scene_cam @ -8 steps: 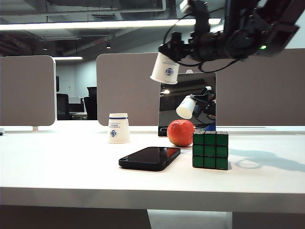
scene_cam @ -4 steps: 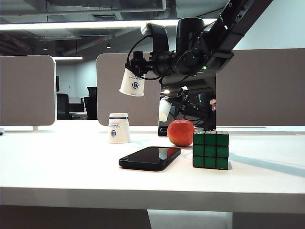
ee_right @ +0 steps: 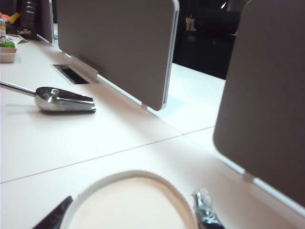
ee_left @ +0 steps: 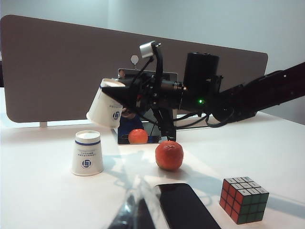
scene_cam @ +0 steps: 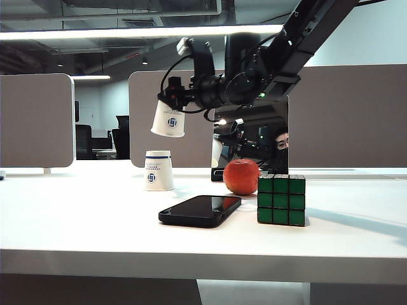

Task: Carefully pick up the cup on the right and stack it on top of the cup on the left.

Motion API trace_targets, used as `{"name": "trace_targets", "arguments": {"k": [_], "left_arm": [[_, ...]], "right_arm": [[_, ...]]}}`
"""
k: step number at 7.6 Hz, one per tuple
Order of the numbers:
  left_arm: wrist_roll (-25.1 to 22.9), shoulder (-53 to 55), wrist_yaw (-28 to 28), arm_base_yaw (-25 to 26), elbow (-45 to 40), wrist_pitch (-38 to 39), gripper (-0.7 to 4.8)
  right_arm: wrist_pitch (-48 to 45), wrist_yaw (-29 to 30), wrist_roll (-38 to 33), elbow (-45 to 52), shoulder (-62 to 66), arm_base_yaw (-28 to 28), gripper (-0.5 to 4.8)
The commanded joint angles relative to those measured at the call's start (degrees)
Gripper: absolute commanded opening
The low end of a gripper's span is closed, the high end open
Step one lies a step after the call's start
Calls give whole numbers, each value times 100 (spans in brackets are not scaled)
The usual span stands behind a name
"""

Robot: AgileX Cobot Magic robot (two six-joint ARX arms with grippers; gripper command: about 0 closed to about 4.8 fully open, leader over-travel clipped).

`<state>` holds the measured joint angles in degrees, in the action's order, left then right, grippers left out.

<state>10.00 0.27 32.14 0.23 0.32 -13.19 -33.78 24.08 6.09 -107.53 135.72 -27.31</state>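
Observation:
The cup on the left (scene_cam: 158, 170) (ee_left: 87, 152) stands upside down on the white table, white with a blue band and logo. The other cup (scene_cam: 168, 121) (ee_left: 106, 109) hangs tilted in the air just above it and slightly to its right, with my right gripper (scene_cam: 173, 101) (ee_left: 121, 95) shut on its sides. In the right wrist view the held cup's rim (ee_right: 133, 179) fills the space between the right gripper's (ee_right: 131, 214) two fingers. My left gripper (ee_left: 138, 210) stays low over the near table, fingers together and holding nothing, and does not show in the exterior view.
A red-orange fruit (scene_cam: 241, 176), a black phone (scene_cam: 200, 210) and a Rubik's cube (scene_cam: 280, 199) lie right of the standing cup. A mirror (scene_cam: 251, 136) leans against the grey partitions behind. A metal scoop (ee_right: 62, 100) lies on the neighbouring desk.
My right arm has carried the held cup leftward and down, from in front of the mirror's upper left corner to just over the standing cup. The left gripper has not moved.

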Motion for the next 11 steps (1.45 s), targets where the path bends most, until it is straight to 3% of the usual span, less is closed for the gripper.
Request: {"name": "trace_targets", "arguments": {"k": [1, 4, 8, 11], "left_arm": [[11, 2, 26, -4, 11, -52, -6], [11, 2, 28, -7, 11, 114, -6], [9, 2, 136, -7, 11, 116, -6], [9, 4, 136, -7, 11, 114, -6]], "right_arm": [[28, -68, 39, -35, 227, -229, 305], [-640, -1025, 39, -39, 332, -247, 305], [-188, -977, 15, -1117, 944, -306, 305], [105, -1027, 15, -1174, 1071, -297, 305]]}}
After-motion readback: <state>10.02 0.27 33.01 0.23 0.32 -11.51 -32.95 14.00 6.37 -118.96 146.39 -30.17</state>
